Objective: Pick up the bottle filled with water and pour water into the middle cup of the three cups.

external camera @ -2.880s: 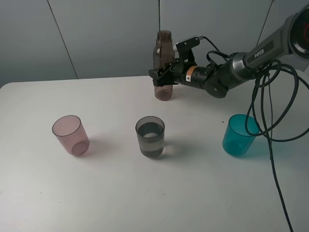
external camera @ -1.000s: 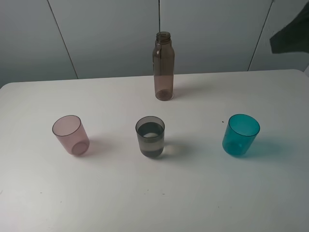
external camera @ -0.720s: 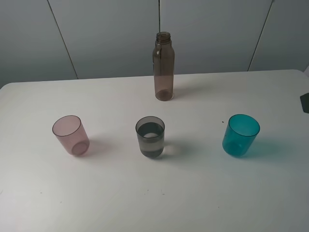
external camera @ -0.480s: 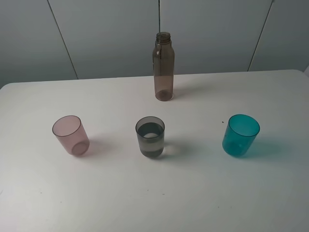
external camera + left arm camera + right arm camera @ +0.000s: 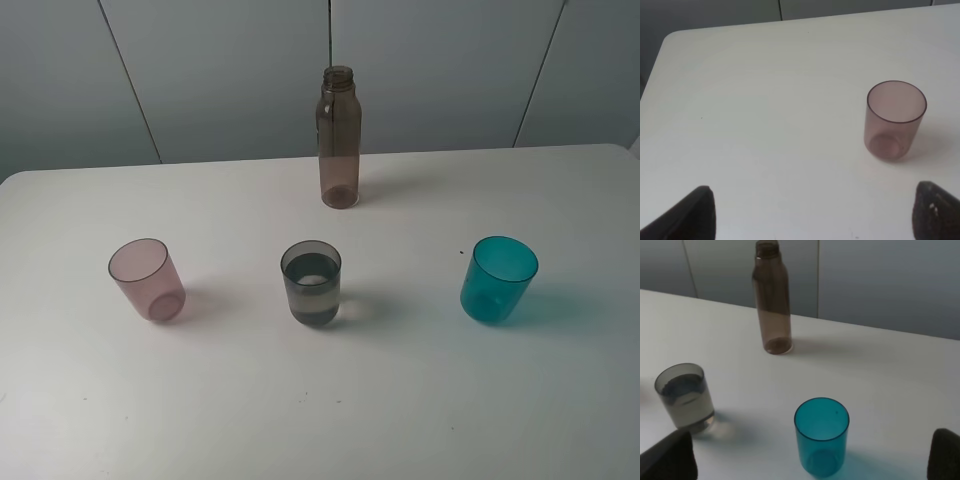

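Bottle [image 5: 339, 137] upright, looks near-empty; grey middle cup [image 5: 311, 282] holds water; both grippers' fingers spread, tips cropped.

Tall, slim, smoky brown-grey translucent bottle [image 5: 339, 137], capless with a threaded neck, standing upright at the far middle of the table [image 5: 420, 400]. In front, well apart from it, three upright translucent tumblers in a row: pink cup [image 5: 147, 279] at left, smoky grey middle cup [image 5: 312, 283] partly filled with water, teal cup [image 5: 498, 279] at right.
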